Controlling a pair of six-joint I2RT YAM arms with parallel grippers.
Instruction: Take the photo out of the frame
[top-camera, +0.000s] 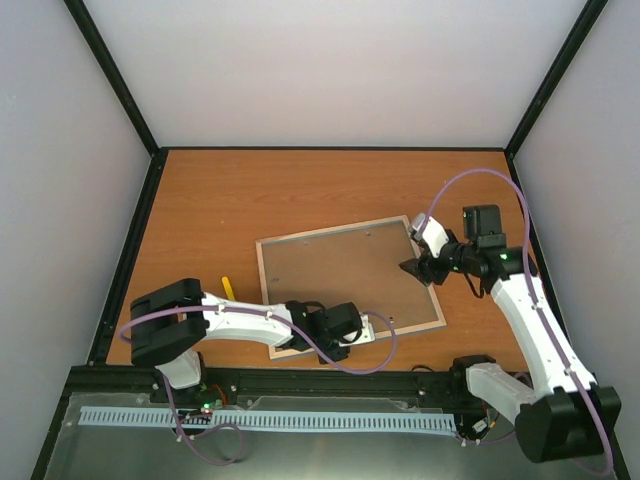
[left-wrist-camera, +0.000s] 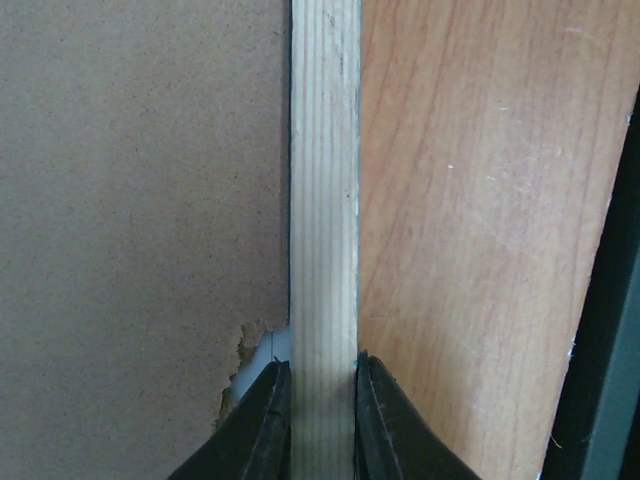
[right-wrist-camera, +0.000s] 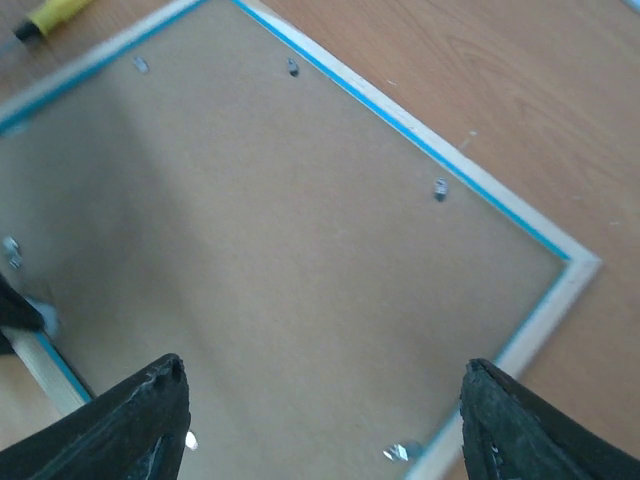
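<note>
- Left gripper (left-wrist-camera: 322, 368) pinches the frame (top-camera: 330, 230): one finger (left-wrist-camera: 262, 425) on each side of the pale wood rail, both pads touching it.
- Grip is on the frame's near edge, toward its near-left corner, per top view.
- Right gripper (right-wrist-camera: 322, 370) is spread wide w/ nothing between the fingers. It hangs over the frame's right side, tips pointing at the backing board (top-camera: 345, 275).
- Frame lies flat, back side up, on the table (top-camera: 230, 200), about mid-table and rotated a bit so no edge runs parallel to the table's edges.
- Brown backing board fills the frame opening; light-blue line shows along the inner edge of the rail in right wrist view.
- Small metal tabs (right-wrist-camera: 440, 188) sit along the rail, over the board's edge; several visible.
- Board edge is chipped and ragged just beside the left gripper's finger, w/ a pale patch showing in the gap.
- Yellow-handled screwdriver (top-camera: 227, 288) lies on the table just left of the frame, apart from both grippers.
</note>
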